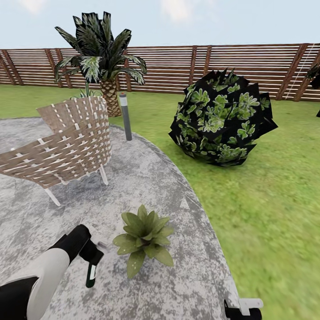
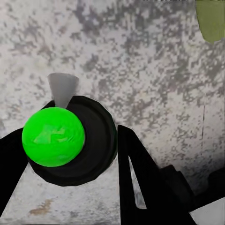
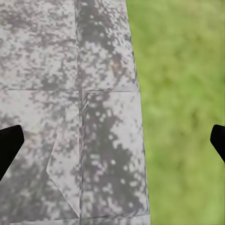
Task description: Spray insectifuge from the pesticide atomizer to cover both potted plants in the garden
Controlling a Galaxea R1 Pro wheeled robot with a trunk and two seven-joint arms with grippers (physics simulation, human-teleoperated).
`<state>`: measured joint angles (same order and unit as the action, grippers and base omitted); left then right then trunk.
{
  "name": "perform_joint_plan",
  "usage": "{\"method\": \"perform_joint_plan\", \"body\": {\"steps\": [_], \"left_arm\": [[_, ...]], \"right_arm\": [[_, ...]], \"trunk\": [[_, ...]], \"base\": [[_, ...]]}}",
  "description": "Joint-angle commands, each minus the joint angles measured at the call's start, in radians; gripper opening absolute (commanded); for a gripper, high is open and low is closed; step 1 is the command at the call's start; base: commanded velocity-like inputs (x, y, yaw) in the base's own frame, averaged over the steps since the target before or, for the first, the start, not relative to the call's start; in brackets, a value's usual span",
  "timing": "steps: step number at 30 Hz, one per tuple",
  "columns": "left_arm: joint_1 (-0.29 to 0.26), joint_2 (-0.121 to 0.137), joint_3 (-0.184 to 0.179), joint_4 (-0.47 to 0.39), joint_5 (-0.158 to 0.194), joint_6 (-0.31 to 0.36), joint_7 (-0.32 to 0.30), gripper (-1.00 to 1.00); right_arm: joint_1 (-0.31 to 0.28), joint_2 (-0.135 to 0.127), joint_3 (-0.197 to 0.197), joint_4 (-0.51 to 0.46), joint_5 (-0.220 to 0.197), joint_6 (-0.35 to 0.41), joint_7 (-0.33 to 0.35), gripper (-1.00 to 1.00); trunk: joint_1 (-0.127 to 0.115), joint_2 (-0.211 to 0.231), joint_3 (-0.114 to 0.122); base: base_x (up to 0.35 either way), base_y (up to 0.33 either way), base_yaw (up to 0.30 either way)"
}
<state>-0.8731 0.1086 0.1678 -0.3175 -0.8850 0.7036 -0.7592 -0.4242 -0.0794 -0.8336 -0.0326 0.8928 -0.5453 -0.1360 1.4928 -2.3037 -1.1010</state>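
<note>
Head view — potted plant (image 1: 144,239) near patio (image 1: 178,275) edge.

Right gripper (image 3: 112,143): fingertips cut off at both sides of the wrist view, just slivers showing. Atomizer (image 2: 68,140) body hidden under its own green cap; potted plant (image 2: 212,18) cropped to one leaf at corner.
</note>
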Motion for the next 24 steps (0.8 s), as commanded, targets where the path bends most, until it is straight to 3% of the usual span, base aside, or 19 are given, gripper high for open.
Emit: {"method": "perform_joint_plan", "body": {"steps": [1,3,6,12,18,19,23,24], "left_arm": [[0.0,-0.001,0.009,-0.001,-0.007,0.005,0.016,-1.0],[0.0,-0.003,0.01,0.003,0.001,0.004,0.082,-1.0],[0.0,-0.015,0.01,0.001,-0.003,0.004,0.114,-1.0],[0.0,-0.011,0.004,-0.001,-0.006,0.002,0.121,-1.0],[-0.001,-0.048,0.006,-0.002,-0.006,-0.002,0.124,-1.0],[0.0,-0.043,0.005,-0.002,-0.007,-0.004,0.13,-1.0],[0.002,0.028,0.007,-0.002,0.001,-0.01,0.151,-1.0],[0.002,0.035,0.007,-0.002,0.002,-0.01,0.153,-1.0]], "right_arm": [[-0.001,0.0,-0.004,0.002,0.011,-0.002,-0.008,1.0],[-0.001,0.0,-0.004,0.002,0.011,-0.002,-0.008,1.0],[-0.001,-0.001,-0.004,0.002,0.011,-0.002,-0.008,1.0],[-0.001,0.0,-0.004,0.002,0.011,-0.002,-0.008,1.0],[0.0,-0.002,-0.004,0.002,0.011,-0.002,-0.008,1.0],[0.0,-0.002,-0.004,0.002,0.011,-0.002,-0.008,1.0],[-0.001,-0.002,-0.004,0.002,0.011,-0.002,-0.008,1.0],[0.0,-0.001,-0.004,0.002,0.011,-0.002,-0.008,1.0]], "trunk": [[0.0,0.0,-0.001],[0.0,0.0,-0.001],[0.0,0.0,-0.001],[0.0,0.0,-0.001],[0.0,0.0,-0.001],[0.0,0.0,-0.001],[0.0,0.0,-0.001],[0.0,0.0,-0.001]], "base": [[0.014,-0.006,0.0],[0.006,-0.002,0.0],[0.001,-0.001,0.0],[0.0,0.0,0.0],[0.0,0.0,0.0],[0.0,0.0,0.0],[0.0,0.0,0.0],[0.0,0.0,0.0]]}}
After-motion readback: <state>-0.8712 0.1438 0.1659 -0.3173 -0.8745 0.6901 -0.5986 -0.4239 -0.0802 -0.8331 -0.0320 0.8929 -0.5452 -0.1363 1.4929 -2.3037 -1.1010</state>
